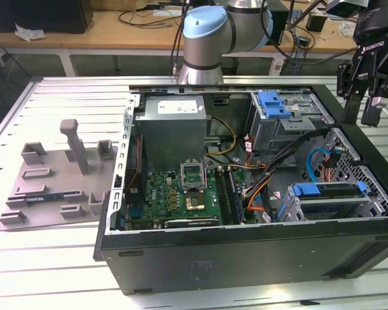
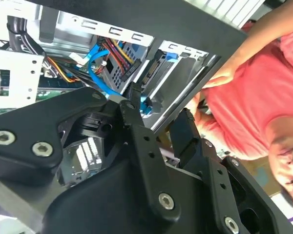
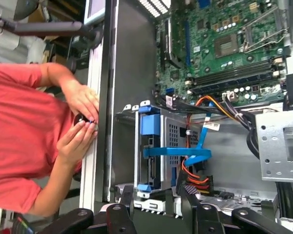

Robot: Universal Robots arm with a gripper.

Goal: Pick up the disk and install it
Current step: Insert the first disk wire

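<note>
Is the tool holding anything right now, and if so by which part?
Nothing is held. The tool hangs open and empty by the open computer case, at the exterior view's right.

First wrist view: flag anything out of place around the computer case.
A person's hands sit right beside the computer case wall, close to the gripper. Hands that near the work look out of place; nothing inside the case seems askew.

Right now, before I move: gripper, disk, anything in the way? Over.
Gripper open, empty, over the case edge. Disk lies inside the case, untouched. Person's hands at the case wall.
</note>
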